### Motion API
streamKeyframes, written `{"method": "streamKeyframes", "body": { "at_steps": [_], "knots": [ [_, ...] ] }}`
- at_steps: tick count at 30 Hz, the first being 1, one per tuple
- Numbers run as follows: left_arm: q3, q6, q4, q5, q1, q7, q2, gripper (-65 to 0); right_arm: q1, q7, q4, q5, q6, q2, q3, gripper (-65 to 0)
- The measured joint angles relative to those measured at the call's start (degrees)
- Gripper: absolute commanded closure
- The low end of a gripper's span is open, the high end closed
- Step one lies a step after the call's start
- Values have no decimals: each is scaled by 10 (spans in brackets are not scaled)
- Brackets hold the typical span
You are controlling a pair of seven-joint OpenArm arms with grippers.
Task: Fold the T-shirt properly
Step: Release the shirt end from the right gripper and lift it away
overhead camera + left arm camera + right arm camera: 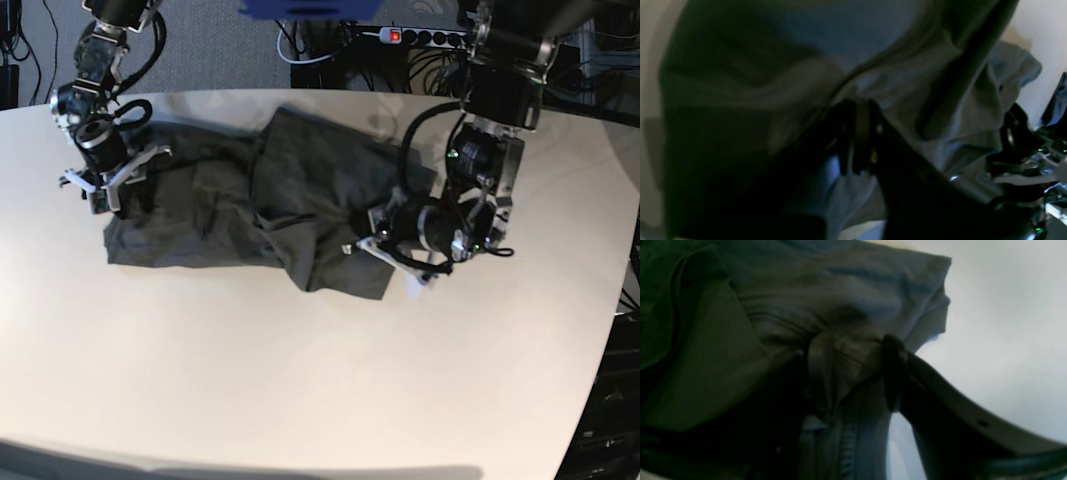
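**Fold barely begun – shirt rumpled, both grippers on cloth**

You've got the T-shirt [260,205] lying crumpled on the far half of the table [300,380], long axis running left-right. No tidy fold yet; smoothing and all folds remain, imo. Collar direction: can't tell, too bunched. Left gripper [372,243] is clamped tight on the shirt's right edge. Right gripper [112,182] sits at the left end, fingers part-spread with fabric bunched between them, prob. gripping.
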Motion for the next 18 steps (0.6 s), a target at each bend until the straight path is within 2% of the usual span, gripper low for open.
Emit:
{"method": "streamKeyframes", "body": {
  "at_steps": [10, 18],
  "knots": [
    [-1, -19, -56, 45, -30, 7, 17, -24, 2, -3, 4, -9, 0, 0, 0, -239],
    [-2, -23, -58, 54, -29, 3, 18, -24, -11, -53, 68, -41, 12, 9, -2, -239]
  ]
}}
